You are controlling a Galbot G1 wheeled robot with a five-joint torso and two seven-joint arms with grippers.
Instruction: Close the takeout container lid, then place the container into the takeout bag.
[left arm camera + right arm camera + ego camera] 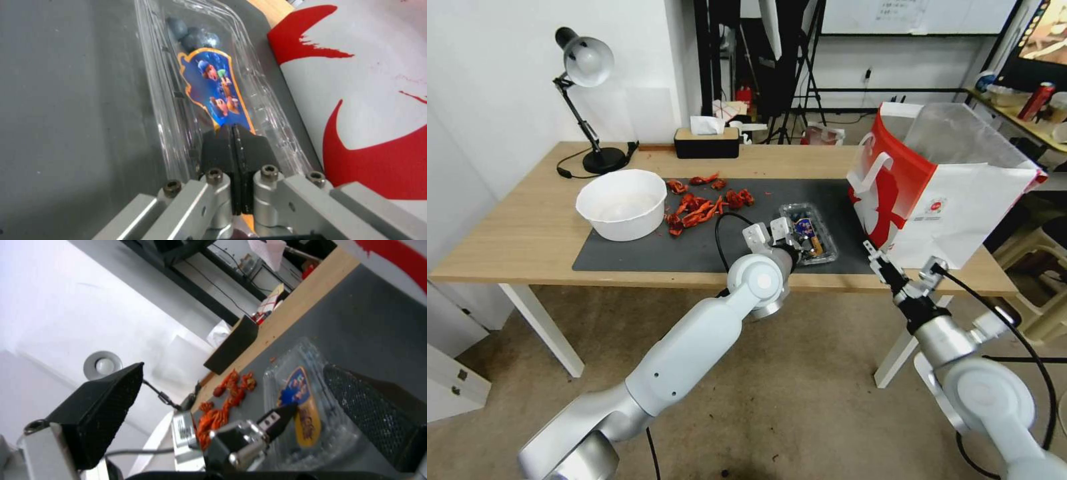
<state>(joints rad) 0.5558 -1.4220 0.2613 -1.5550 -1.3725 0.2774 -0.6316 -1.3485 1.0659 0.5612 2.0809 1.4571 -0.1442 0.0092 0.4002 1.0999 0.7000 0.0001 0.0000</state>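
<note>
Head view has the right gripper point(906, 268) hovering spread apart off the table's front edge below the takeout bag point(954, 200), while beyond it the left gripper point(233, 140), fingers pressed together, rests on the closed lid point(213, 86) of the takeout container point(808, 233) on the dark mat point(647, 250).

Clear takeout container point(809, 232) flat on mat, closed, near upright takeout bag point(940, 193).

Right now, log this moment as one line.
left gripper: shut, pressing lid | takeout container: on mat | right gripper: open, beside takeout bag
</note>
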